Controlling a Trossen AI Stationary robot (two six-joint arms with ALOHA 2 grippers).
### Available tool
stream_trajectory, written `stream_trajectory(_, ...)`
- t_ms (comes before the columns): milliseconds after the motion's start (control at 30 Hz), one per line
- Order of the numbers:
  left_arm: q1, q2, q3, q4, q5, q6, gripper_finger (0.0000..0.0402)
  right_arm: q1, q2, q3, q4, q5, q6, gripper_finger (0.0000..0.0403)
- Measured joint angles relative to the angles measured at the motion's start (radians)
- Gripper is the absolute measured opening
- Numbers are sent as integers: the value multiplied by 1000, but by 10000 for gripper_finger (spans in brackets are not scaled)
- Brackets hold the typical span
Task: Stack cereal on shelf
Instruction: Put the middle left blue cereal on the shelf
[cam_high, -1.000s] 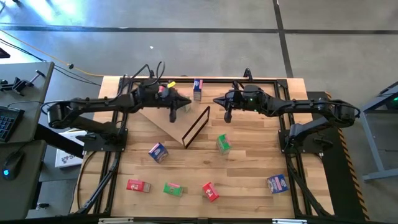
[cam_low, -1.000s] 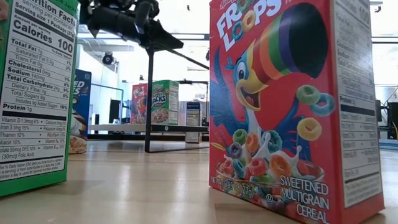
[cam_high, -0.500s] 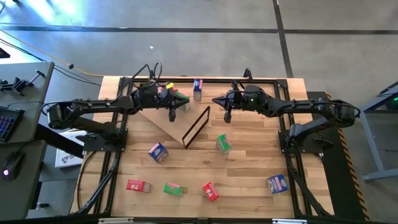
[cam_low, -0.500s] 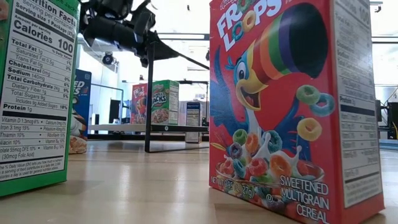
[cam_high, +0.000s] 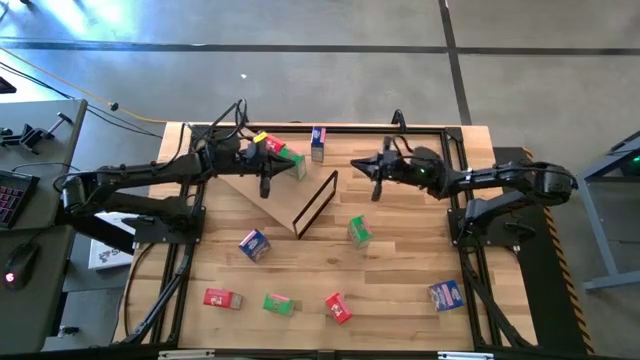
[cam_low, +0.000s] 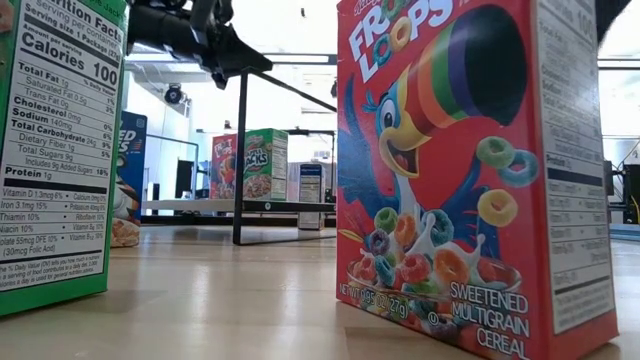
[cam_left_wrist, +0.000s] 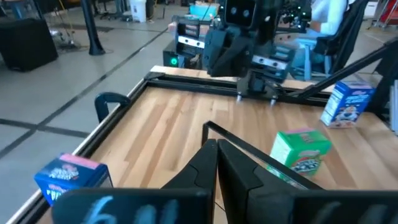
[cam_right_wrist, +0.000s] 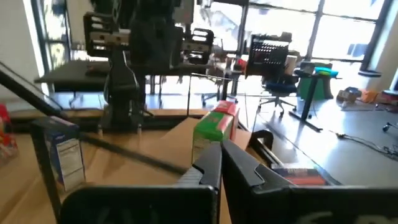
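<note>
**Both claws shut above the shelf**

We see the left claw (cam_high: 265, 185) and right claw (cam_high: 377, 186), each with fingers pressed together and empty, flanking the light-tan plywood shelf (cam_high: 262, 193) with its dark metal frame. Red and green cereal boxes (cam_high: 282, 155) stand at its far end; others lie scattered across the striped wooden bench (cam_high: 400, 270).

The table (cam_high: 400, 270) is striped wood with a smooth, slightly shiny finish. The shelf (cam_high: 268, 195) is pale matt plywood with a thin dark metal frame (cam_high: 316, 202). The cereal boxes (cam_low: 470, 170) are printed cardboard, faintly glossy.
</note>
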Motion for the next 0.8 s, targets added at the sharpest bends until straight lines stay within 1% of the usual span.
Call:
stream_trajectory(100,10,-22,8,-86,30,-54,5,3,0,-90,152,6,38,0)
stream_trajectory(167,13,-27,40,-175,42,-72,5,3,0,-127,202,7,51,0)
stream_trajectory(267,6,-27,95,-328,27,-65,5,3,0,-158,217,17,55,0)
stream_trajectory(433,-27,-13,194,-554,6,-69,9,8,0,-163,204,24,60,0)
stream_trajectory(633,-69,20,322,-928,-62,-95,46,24,0,-163,200,21,28,0)
stream_trajectory(700,-85,36,361,-1022,-69,-119,64,16,-5,-161,202,22,5,0)
stream_trajectory(800,-119,60,398,-1113,-70,-150,91,-4,-28,-160,204,5,-14,0)
